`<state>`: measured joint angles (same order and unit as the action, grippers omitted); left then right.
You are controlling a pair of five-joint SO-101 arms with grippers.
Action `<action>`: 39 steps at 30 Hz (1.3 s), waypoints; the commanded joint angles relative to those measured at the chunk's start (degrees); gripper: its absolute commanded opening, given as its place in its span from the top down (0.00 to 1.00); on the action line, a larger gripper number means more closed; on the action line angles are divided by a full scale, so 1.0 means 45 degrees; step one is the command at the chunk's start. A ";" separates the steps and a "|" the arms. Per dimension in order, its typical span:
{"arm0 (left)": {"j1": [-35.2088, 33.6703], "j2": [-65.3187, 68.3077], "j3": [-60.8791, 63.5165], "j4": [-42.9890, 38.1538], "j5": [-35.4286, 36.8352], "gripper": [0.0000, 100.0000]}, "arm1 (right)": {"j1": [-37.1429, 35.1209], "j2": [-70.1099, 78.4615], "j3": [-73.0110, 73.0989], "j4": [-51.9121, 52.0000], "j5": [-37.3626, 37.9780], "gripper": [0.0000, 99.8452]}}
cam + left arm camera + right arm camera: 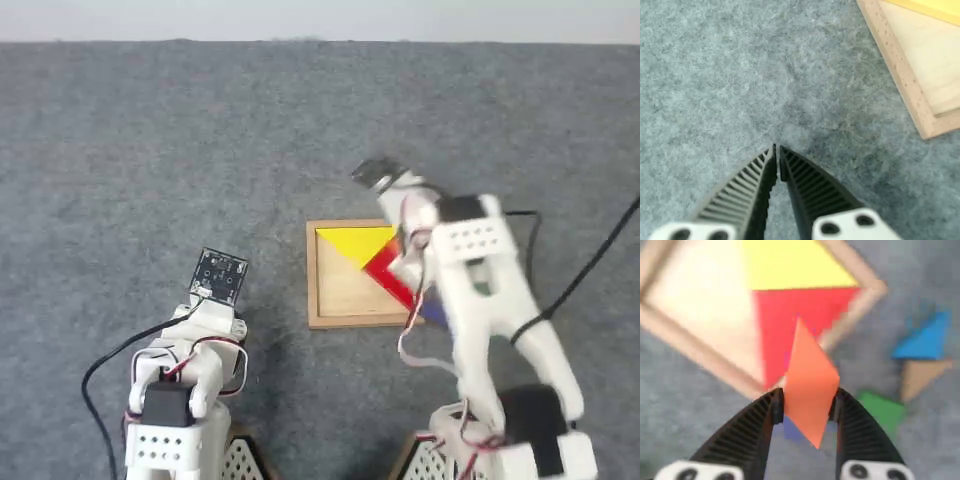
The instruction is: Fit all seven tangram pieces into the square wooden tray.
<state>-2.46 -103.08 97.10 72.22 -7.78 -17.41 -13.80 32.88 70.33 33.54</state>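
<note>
Right of the desk's middle in the high view, the square wooden tray [322, 300] holds a yellow triangle [355, 243] and a red triangle [392, 280] along its far and right edges. The left wrist view has the left gripper [777, 152] clenched, tips together, beside a tray corner. In the right wrist view the right gripper [807, 405] grasps an orange piece [809, 380] over the tray's rim.

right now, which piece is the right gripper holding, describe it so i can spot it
Start at the wooden tray, then go to its edge by the red triangle. Over that edge the right gripper pinches the orange piece. It is the only orange one, four-sided and held on edge, while the red triangle lies flat in the tray.
</note>
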 commanded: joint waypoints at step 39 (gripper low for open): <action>-0.0059 -0.0313 -0.0147 0.0059 0.0098 0.99 | -0.3663 0.5284 -0.4493 -0.0596 -0.4337 0.74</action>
<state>-2.46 -103.08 97.10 72.22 -7.78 -32.97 10.46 15.82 67.25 12.88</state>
